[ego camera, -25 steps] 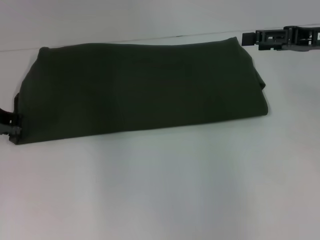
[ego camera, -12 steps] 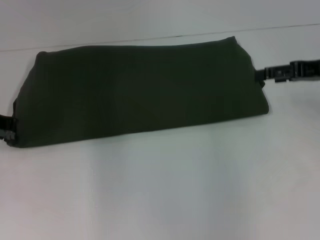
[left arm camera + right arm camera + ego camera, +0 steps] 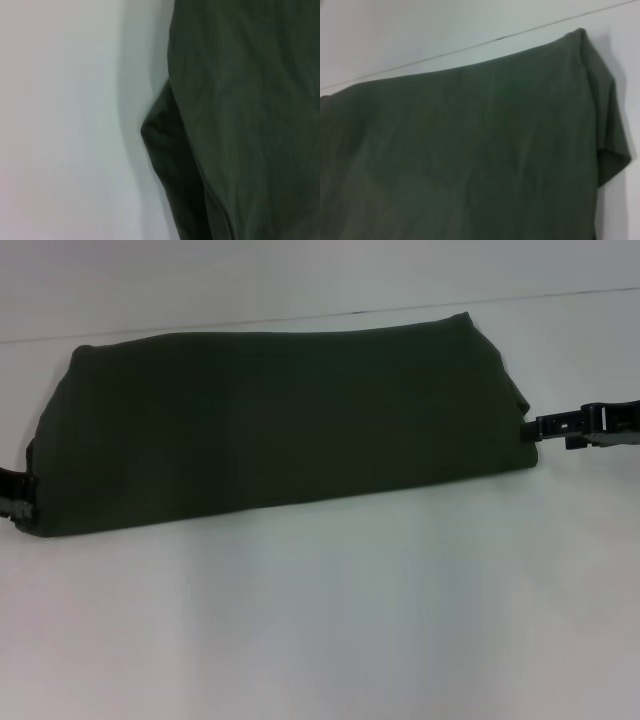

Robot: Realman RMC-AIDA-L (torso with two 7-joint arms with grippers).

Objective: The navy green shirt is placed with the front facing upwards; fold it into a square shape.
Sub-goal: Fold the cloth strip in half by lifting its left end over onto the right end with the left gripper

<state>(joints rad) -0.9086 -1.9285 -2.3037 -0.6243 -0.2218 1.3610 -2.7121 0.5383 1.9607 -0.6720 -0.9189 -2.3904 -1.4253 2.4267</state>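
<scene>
Pale table (image 3: 320, 620), navy green shirt (image 3: 280, 420) folded long across it, left hand (image 3: 18, 495) and right hand (image 3: 545, 427) at opposite ends, grip unreadable.

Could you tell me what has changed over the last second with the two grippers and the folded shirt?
The right gripper dropped from beyond the navy green shirt's far right corner to its right end, near the front corner. The left gripper stayed at the left end, barely shifting. The shirt remains a long folded band on the white table, its outline only slightly altered. Whether either gripper has gripped cloth can't be read from these views.
</scene>
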